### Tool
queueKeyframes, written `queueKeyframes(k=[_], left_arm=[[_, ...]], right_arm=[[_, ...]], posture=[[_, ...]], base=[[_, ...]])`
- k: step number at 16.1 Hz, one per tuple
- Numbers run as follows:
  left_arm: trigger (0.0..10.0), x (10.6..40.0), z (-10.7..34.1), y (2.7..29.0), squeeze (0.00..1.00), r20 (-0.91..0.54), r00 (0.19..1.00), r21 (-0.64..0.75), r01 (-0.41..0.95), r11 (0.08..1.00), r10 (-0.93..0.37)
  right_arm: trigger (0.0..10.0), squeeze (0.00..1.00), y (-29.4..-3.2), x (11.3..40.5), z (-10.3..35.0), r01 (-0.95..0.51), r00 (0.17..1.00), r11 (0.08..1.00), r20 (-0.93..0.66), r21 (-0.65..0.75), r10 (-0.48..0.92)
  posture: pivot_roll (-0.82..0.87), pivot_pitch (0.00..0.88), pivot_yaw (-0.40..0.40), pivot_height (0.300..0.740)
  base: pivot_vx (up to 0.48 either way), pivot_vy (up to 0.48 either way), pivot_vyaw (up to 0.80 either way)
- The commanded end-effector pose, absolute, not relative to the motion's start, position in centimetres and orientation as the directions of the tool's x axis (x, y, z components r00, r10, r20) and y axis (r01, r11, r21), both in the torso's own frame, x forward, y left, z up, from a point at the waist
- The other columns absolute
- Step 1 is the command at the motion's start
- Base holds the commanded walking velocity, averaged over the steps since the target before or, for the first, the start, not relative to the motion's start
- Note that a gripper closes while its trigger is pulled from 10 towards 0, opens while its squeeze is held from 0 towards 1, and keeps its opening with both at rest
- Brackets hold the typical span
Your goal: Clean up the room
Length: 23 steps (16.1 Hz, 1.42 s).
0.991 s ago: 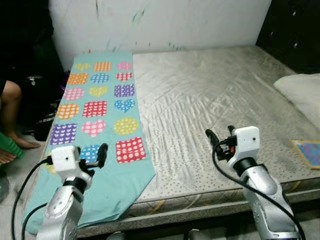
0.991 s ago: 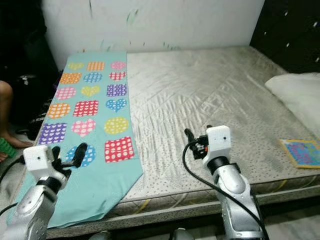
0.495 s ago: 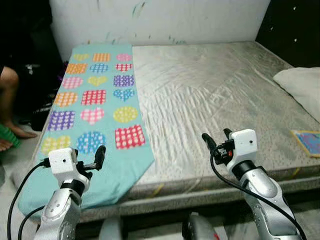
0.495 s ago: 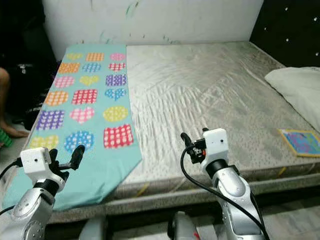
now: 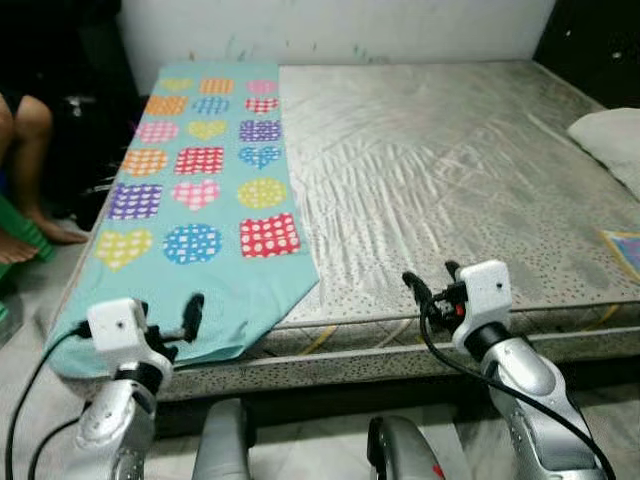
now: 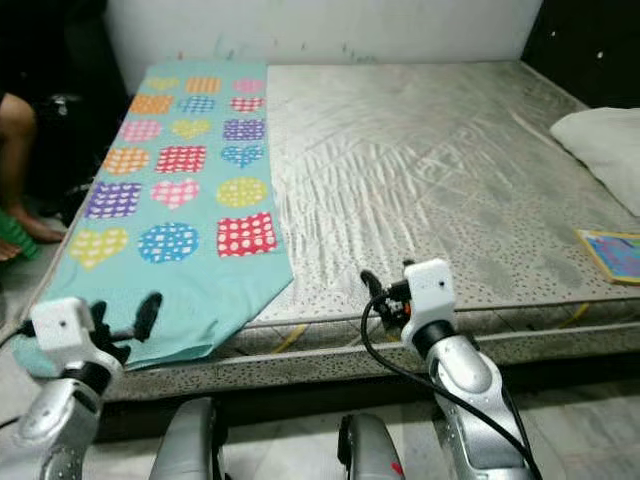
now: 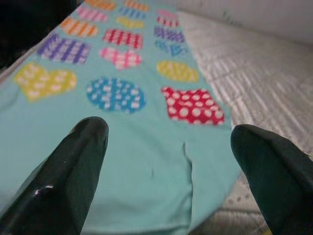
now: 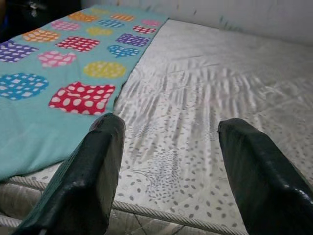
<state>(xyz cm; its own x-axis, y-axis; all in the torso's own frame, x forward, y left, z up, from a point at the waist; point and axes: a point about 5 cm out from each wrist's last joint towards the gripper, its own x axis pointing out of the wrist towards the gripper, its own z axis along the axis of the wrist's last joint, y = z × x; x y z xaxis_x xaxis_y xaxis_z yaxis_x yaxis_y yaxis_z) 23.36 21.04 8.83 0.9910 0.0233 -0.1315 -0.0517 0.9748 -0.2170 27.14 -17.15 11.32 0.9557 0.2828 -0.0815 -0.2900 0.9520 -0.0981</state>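
Both pincers now sit lower and nearer the mattress edge than a second ago, as the camera has drawn back. Left pincer (image 5: 190, 318), fingers apart, hovers at 7 o'clock over the blanket's (image 5: 205, 190) near corner; right pincer (image 5: 430, 290), also apart, holds nothing. Farther off, at 3 o'clock, lie a book (image 5: 628, 250) and pillow (image 5: 610, 135). Tidying looks barely begun.

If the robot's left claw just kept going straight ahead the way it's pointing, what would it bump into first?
Most likely the teal patterned blanket on the mattress. The left gripper is open and aimed at its near plain end; depth is hard to judge, so how soon is unclear.
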Motion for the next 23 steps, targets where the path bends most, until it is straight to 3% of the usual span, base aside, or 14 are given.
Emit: queueKeyframes(k=[1, 14, 21, 23], left_arm=[[10.0, 23.54, 9.38, 20.73, 0.0, -0.108, 0.994, -0.221, -0.034, 0.975, 0.011], [10.0, 23.48, 9.55, 20.68, 0.0, -0.11, 0.994, -0.217, -0.015, 0.976, -0.009], [10.0, 23.49, 9.22, 20.71, 0.0, -0.147, 0.989, -0.214, -0.041, 0.976, 0.009], [10.0, 23.69, 9.18, 21.04, 0.0, -0.155, 0.988, -0.205, -0.056, 0.977, 0.024]], right_arm=[[10.0, 0.0, -17.4, 27.25, 11.78, -0.284, 0.958, 0.952, -0.068, -0.112, 0.278], [10.0, 0.0, -16.91, 27.29, 11.69, -0.298, 0.954, 0.947, -0.071, -0.119, 0.291], [10.0, 0.0, -16.98, 27.26, 11.84, -0.307, 0.952, 0.941, -0.067, -0.144, 0.3], [10.0, 0.0, -16.8, 27.06, 11.92, -0.319, 0.948, 0.934, -0.069, -0.162, 0.311]], posture=[[-0.16, 0.067, -0.021, 0.6], [-0.16, 0.1, -0.021, 0.6], [-0.16, 0.109, -0.024, 0.6], [-0.16, 0.115, -0.03, 0.6]], base=[[0.0, 0.0, 0.0], [0.266, 0.0, 0.0], [0.0, 0.0, 0.0], [0.0, 0.0, 0.8]])
